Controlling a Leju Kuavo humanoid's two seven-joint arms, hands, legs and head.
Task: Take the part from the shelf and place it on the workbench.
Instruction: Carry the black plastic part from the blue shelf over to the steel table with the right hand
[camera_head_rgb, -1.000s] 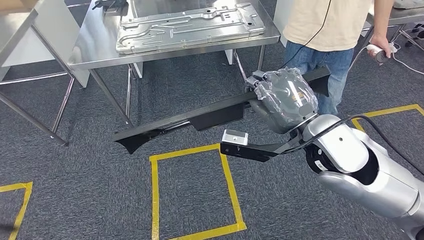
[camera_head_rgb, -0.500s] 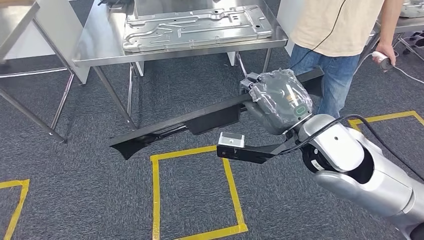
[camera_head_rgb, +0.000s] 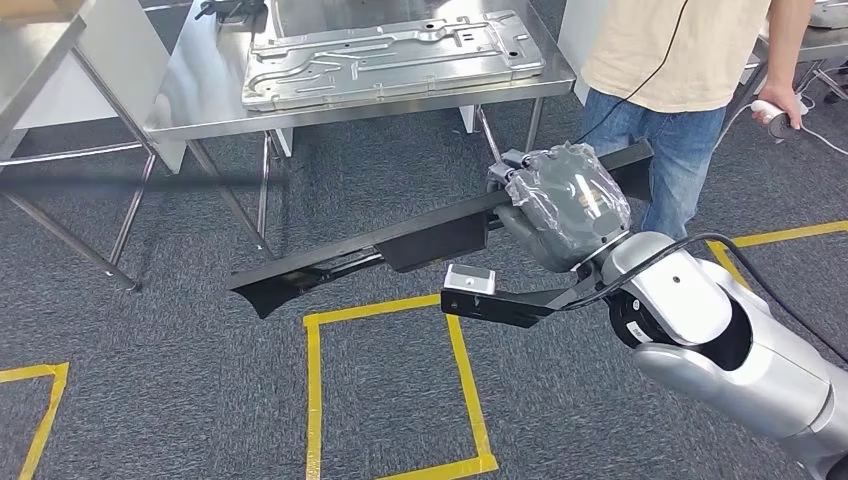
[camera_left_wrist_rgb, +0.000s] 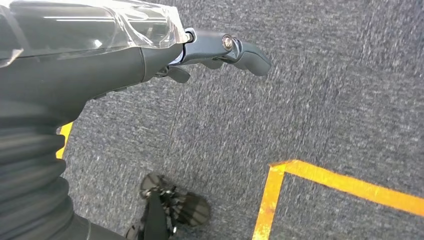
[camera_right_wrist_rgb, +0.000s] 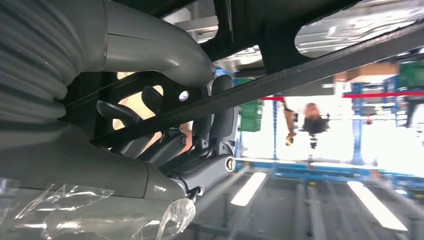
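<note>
Currently, you see the right hand (camera_head_rgb: 570, 205) gripping the part (camera_head_rgb: 400, 240) in mid-air over the grey carpet (camera_head_rgb: 180, 380), short of the workbench (camera_head_rgb: 190, 100). The part is a long, narrow black piece with a matte finish: a thin bar that widens to a flared, pointed end on the robot's left side, with a flat rectangular plate hanging below its middle. It lies tilted, the flared end lower. In the right wrist view, you see the dark fingers (camera_right_wrist_rgb: 220, 112) curled around the black bar (camera_right_wrist_rgb: 310, 65) with the thumb over it.

Note the left hand (camera_left_wrist_rgb: 220, 50) hanging above the carpet, its fingers curled in with nothing between them.

A pressed metal panel (camera_head_rgb: 390, 55) lies on the workbench. A person (camera_head_rgb: 680, 70) stands beside it, holding a small controller (camera_head_rgb: 770, 110). Yellow tape (camera_head_rgb: 390, 380) marks squares on the carpet. No label or writing is legible on the part.
</note>
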